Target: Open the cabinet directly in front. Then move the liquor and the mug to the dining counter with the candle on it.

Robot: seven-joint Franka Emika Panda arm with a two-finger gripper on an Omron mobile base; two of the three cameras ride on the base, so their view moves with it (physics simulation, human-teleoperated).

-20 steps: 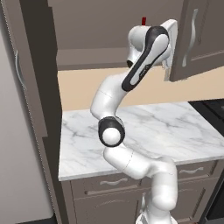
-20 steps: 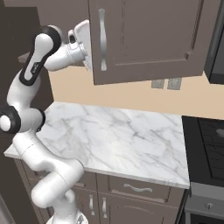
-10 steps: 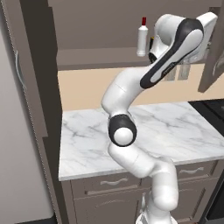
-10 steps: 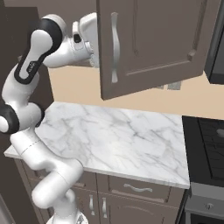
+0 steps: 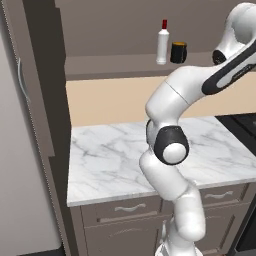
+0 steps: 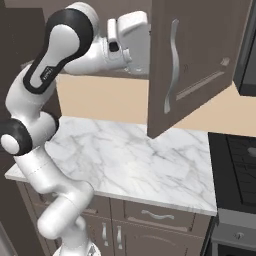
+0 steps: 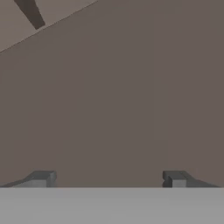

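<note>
Cabinet (image 6: 200,65) door is hanging swung wide, its top cut off by the frame. Liquor (image 5: 162,42) and mug (image 5: 178,52) are sitting just beside each other on the exposed shelf. Gripper (image 7: 109,179) fingers are standing apart, gripping nothing, facing blank brown panel.

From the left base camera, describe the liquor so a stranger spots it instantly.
Look above the marble worktop into the open cabinet, at its bottom shelf. The liquor stands there, just left of the mug: a slim white bottle with a red cap, taller than the squat black mug.
</note>
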